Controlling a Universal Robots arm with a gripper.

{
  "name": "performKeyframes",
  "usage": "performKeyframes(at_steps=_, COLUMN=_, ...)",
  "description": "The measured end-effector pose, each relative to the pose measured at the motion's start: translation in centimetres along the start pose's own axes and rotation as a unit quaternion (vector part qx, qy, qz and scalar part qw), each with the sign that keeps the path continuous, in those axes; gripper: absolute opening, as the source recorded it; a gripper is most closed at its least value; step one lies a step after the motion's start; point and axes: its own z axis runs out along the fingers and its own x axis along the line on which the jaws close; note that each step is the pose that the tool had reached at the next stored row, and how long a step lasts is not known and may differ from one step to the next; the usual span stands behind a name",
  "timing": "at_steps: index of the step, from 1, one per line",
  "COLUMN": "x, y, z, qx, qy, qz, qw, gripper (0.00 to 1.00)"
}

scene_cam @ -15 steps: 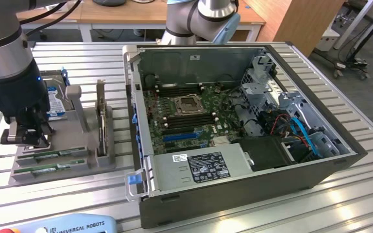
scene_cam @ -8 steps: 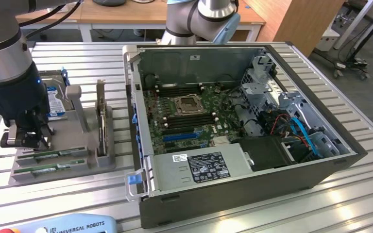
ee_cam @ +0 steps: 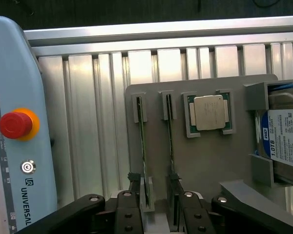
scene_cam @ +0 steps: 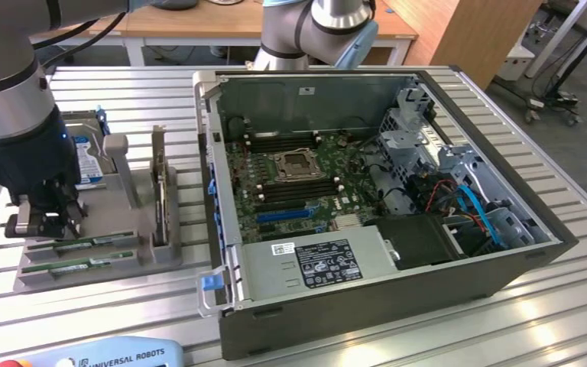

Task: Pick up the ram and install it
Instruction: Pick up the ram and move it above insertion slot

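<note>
The pendant [ee_cam: 14,73] reads "UNIVERSAL", the hard drive [ee_cam: 285,141] "1.0TB", while the tool [ee_cam: 153,178], jaws spread and empty, hovers over the ram [ee_cam: 143,146] in its grey holder [ee_cam: 205,165].

I see an open computer case [scene_cam: 396,302] on the worktop [scene_cam: 559,329]. A grey holder [ee_cam: 205,165] carries a square chip [ee_cam: 210,112], with a hard drive [ee_cam: 285,139] at its edge.

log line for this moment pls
tool: open, over ram sticks | ram: two sticks in grey holder, not gripped | computer case: open, beside holder
</note>
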Motion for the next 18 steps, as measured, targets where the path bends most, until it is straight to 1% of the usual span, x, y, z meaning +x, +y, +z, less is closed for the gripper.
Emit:
performKeyframes(at_steps=5, x=0.0, y=0.00, z=0.04, qx=0.0001, qy=0.0000, qz=0.000, qw=1.0000, gripper=0.36)
performKeyframes(at_steps=15, x=0.0, y=-0.05, z=1.23, qx=0.0001, qy=0.0000, qz=0.000, qw=1.0000, gripper=0.36)
performKeyframes(at_steps=18, x=0.0, y=-0.06, z=1.32, qx=0.0000, qy=0.0000, qz=0.000, qw=1.0000, gripper=0.36)
